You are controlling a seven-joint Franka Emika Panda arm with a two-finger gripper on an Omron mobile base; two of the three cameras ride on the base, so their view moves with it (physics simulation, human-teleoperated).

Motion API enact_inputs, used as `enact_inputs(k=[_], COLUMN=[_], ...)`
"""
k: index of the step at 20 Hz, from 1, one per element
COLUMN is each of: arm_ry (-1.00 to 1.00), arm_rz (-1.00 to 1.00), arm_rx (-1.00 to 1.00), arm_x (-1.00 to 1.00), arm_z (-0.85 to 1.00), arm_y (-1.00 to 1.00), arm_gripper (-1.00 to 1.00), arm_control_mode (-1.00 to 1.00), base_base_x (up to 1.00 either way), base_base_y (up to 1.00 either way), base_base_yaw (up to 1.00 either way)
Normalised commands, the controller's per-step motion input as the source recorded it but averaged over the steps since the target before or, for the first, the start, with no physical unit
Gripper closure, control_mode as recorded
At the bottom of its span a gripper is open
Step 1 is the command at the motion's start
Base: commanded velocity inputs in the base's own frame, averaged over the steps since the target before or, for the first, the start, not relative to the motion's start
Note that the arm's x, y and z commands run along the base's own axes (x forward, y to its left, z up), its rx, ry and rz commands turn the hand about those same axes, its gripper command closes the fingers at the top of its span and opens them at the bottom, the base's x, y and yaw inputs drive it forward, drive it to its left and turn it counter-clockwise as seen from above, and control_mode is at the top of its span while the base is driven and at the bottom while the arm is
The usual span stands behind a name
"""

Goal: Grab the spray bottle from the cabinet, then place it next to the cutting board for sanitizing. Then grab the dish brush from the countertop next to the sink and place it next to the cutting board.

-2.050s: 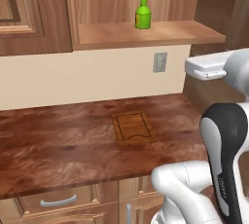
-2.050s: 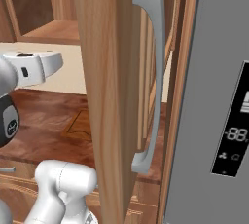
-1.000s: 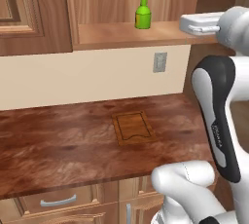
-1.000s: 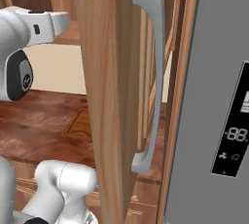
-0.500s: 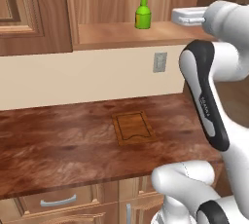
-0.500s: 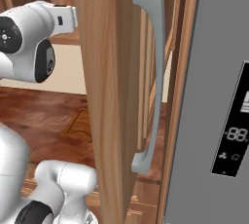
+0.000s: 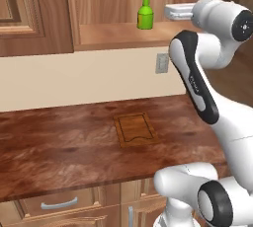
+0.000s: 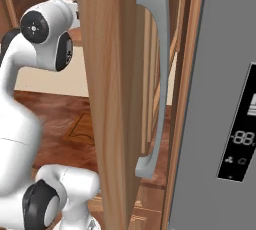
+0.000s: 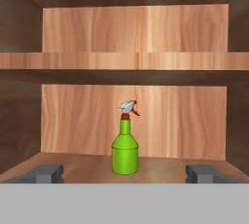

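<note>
— On the open shelf of the wooden cabinet [image 7: 108, 36], what stands?
— One spray bottle [image 7: 145, 13], upright, smooth green with a white nozzle; bare shelf between it and the gripper [image 9: 124, 173].
— And the gripper?
— Spread wide, holding nothing, short of the bottle.
— Below?
— A grooved cutting board [image 7: 135, 129] flat on the wood-grain tabletop [image 7: 59, 147].

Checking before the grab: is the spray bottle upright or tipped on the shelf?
Upright. The spray bottle stands on its base on the cabinet shelf, nozzle on top.
</note>
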Motion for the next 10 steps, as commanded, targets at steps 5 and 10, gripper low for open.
enact_inputs(k=[5,10], arm_ry=[0.05,0.05], arm_rz=[0.00,0.00], arm_rx=[0.00,0.00], arm_x=[0.63,0.54], arm_z=[0.00,0.00], arm_y=[0.00,0.00], arm_gripper=[-1.00,-1.00], arm_control_mode=[-1.00,-1.00], base_base_x=[0.00,0.00], base_base_y=[0.00,0.00], base_base_yaw=[0.00,0.00])
